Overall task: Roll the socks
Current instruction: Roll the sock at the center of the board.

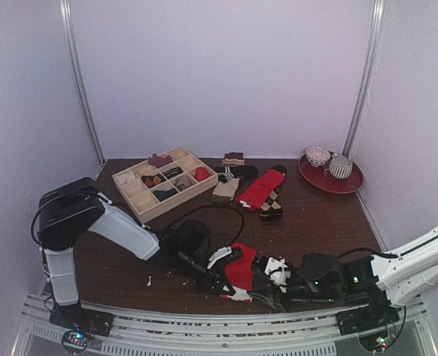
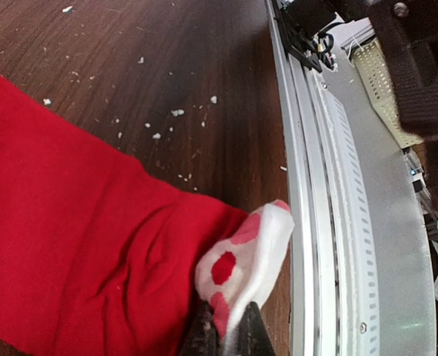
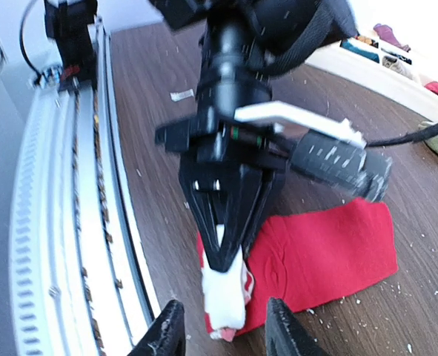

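As you scan from the left, a wooden compartment tray point(image 1: 133, 194) sits toward the back of the table point(image 1: 330, 222), with small items in several of its cells. Your left gripper point(image 2: 226, 335) is low near the front rail point(image 2: 337, 222). Its jaws are clenched on the white, red-blotched end of the red sock point(image 2: 70, 237), pinching that end up off the wood. The sock's red body lies flat on the table and spreads away from the rail. Farther back, just right of the tray, the cream sock point(image 1: 224, 191) lies beside a red sock point(image 1: 261, 189), and both are well apart from your grippers. Your right gripper point(image 3: 222, 337) faces the left one from the right, close in. Its jaws are released and grasp nothing, with one finger standing on either side of the pinched white end. The red sock lies between your two grippers, near the front edge. At the far right back, a red plate point(image 1: 352, 184) carries two patterned bowls point(image 1: 317, 155).
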`<state>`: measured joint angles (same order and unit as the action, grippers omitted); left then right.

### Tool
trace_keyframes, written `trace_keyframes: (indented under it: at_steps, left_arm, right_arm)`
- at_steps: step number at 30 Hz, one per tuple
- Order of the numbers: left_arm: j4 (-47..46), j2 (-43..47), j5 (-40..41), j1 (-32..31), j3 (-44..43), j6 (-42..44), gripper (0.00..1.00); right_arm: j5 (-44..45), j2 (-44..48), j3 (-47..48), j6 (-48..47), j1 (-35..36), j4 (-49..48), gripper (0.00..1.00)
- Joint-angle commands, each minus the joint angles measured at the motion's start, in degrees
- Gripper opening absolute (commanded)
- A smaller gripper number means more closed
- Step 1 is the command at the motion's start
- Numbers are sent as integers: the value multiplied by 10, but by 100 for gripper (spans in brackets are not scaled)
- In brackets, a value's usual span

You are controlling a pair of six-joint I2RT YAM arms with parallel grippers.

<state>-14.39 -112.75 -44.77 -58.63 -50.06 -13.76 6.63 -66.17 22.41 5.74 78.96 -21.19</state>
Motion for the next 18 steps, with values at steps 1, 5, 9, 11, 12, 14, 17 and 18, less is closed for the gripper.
trace_keyframes:
  at_steps: [1, 5, 9, 11, 12, 14, 17, 18]
  left_arm:
    - [140, -53, 38, 3, 30, -27, 0]
    - [144, -59, 38, 4, 25, -24, 0]
    - [147, -62, 39, 4, 23, -20, 0]
    - [146, -63, 39, 4, 23, -21, 0]
    - [145, -63, 39, 4, 24, -21, 0]
    - [144, -64, 39, 4, 24, -21, 0]
    - [143, -65, 38, 4, 26, -20, 0]
    - [143, -66, 37, 4, 26, -20, 0]
  right_arm:
    - [60, -60, 17, -84, 20, 29, 39]
    - [66, -115, 42, -113, 27, 32, 42]
    - [64, -133, 50, -127, 32, 13, 49]
    - [63, -142, 52, -132, 33, 14, 49]
    - [61, -147, 54, -134, 34, 17, 49]
    - [57, -155, 57, -134, 37, 19, 49]
    - [46, -169, 56, -132, 39, 11, 49]
    - [44, -176, 57, -129, 38, 11, 49]
